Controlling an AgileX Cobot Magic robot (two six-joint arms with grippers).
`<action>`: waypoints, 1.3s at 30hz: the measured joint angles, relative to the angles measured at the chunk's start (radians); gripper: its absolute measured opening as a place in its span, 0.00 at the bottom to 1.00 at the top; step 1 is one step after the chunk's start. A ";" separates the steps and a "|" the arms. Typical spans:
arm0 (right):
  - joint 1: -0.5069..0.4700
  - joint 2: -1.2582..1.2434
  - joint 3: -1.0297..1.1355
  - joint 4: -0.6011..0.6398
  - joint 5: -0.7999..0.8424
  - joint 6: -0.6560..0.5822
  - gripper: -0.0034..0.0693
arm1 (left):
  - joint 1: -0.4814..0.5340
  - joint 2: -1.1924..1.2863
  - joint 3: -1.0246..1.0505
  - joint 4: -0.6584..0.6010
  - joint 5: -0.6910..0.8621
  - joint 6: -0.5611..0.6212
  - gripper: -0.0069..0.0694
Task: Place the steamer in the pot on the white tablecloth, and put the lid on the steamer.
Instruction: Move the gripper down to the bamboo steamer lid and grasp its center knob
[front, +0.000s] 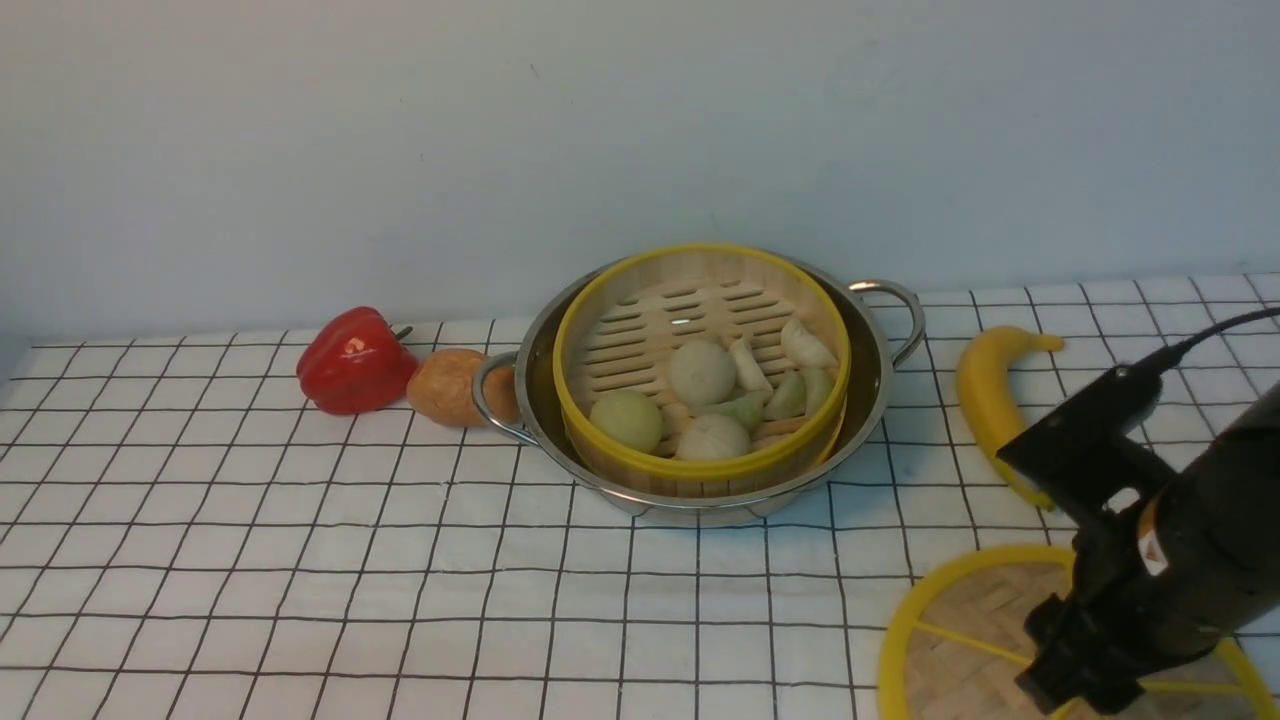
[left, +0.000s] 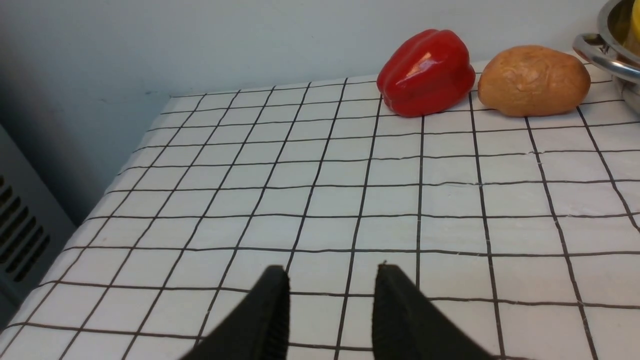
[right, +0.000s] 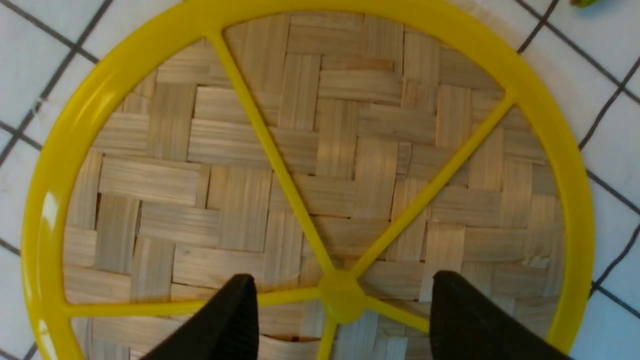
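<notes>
Where the front view looks forward, the round bamboo steamer with yellow rim (front: 700, 468) sits inside the wide shiny steel pot (front: 868, 385) on the white grid-checked tablecloth (front: 300, 560). The flat woven-bamboo lid with yellow rim and spokes (front: 950, 640) lies on the cloth, well apart to the right (partly under the black right arm (front: 1200, 540)). Left wrist view: the left gripper (left: 332, 270) is spread above bare cloth, pinching nothing. Right wrist view: the right gripper (right: 344, 280) stands wide apart, astride the lid's centre, gripping nothing.

Lid (front: 960, 625) cut by bottom edge, partly behind right arm (front: 1200, 560); banana (front: 985, 390) partly hidden too.
</notes>
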 joint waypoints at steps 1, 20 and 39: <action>0.000 0.012 0.001 0.000 0.000 0.007 0.63 | 0.000 0.000 0.000 0.000 0.000 0.000 0.40; -0.061 0.024 0.077 0.013 -0.059 0.021 0.44 | 0.000 0.000 0.000 0.000 0.000 0.001 0.41; -0.061 0.024 0.079 0.063 -0.100 -0.027 0.24 | 0.000 0.000 0.000 0.000 0.000 0.001 0.41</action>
